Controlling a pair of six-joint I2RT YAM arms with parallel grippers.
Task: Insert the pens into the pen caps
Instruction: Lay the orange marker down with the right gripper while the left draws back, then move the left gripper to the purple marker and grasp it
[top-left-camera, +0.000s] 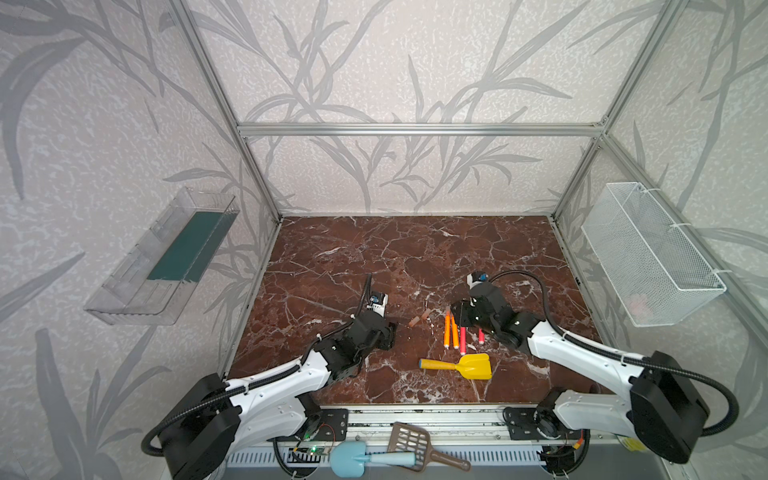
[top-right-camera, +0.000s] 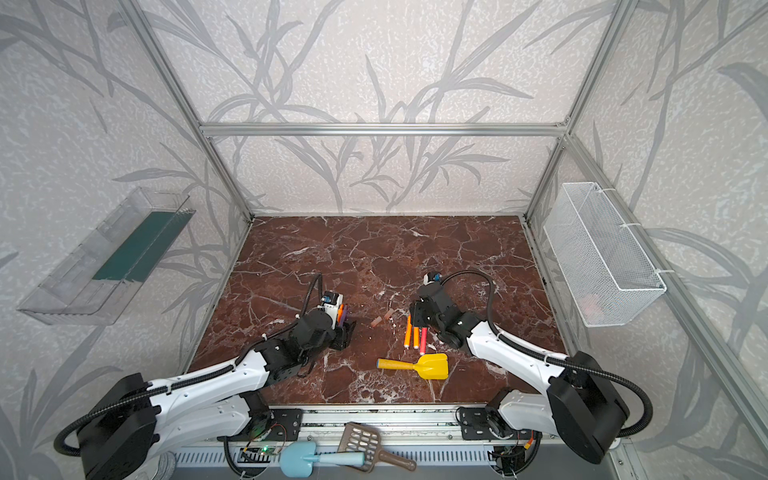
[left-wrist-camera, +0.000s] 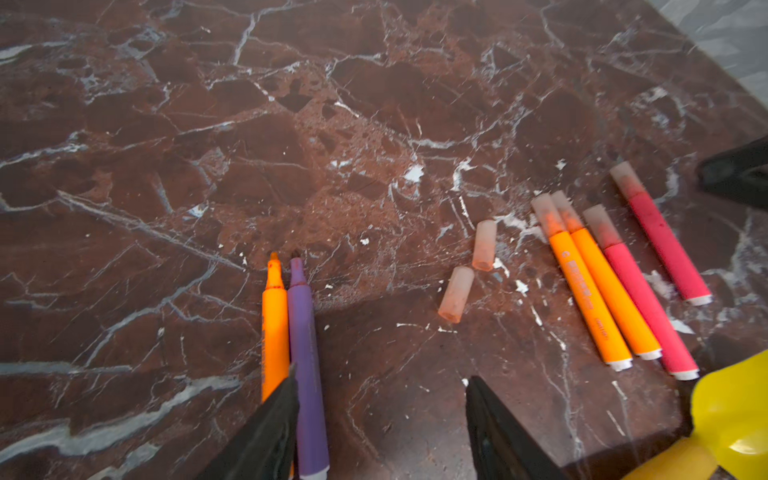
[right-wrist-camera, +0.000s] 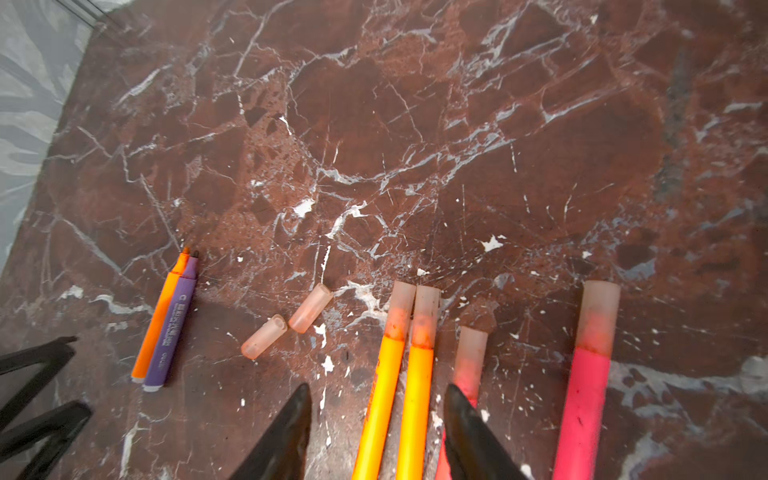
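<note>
The left tool (left-wrist-camera: 382, 376) stands open with nothing clamped. The purple pen (left-wrist-camera: 305, 353) runs just inside one finger (left-wrist-camera: 266, 428), and the bare orange pen (left-wrist-camera: 275, 324), touching it side by side, passes beneath that finger; whether the finger presses on either I cannot tell. Both have uncovered tips pointing away from the tool. Further out on the desk (left-wrist-camera: 374, 104) lie the two loose caps (left-wrist-camera: 456, 294), near each other and clear of every pen, between this bare pair and the finished group. The right tool (right-wrist-camera: 378, 388) is also parted and grips nothing. It hovers over the capped orange pens (right-wrist-camera: 417, 399), which lie between its fingers, with one capped pink pen (right-wrist-camera: 467, 365) partly behind a finger and the other pink pen (right-wrist-camera: 590, 386) a little apart. The yellow toy shovel (top-left-camera: 465, 366) lies nearer the robot and plays no part. I judge four of six pens done, and the step in hand to be picking up the fifth. Next, the left tool must close on one barrel only, which is awkward since the two touch. The right tool must cross to a loose cap and hold it with its mouth free, and pen and cap must be lined up before any push.
</note>
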